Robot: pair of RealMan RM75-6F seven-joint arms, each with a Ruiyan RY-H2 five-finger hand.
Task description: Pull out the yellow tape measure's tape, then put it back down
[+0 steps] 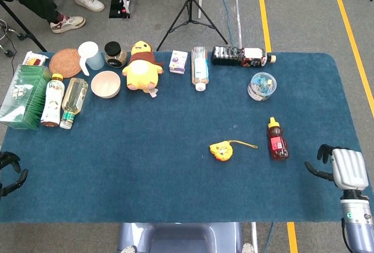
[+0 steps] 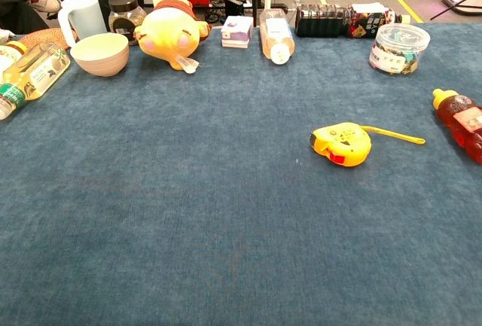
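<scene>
The yellow tape measure [image 1: 221, 151] lies mid-tabletop, its wrist strap trailing right toward the nearer right hand [image 1: 346, 170] — fingers spread, holding nothing — while the left hand [image 1: 7, 171] sits far off, also holding nothing.

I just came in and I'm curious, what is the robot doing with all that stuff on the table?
Right now, nothing is being handled. The yellow tape measure lies on the blue table with its wrist strap stretched out. The right hand is near the table's edge, holding nothing. The left hand barely shows at the opposite edge.
</scene>
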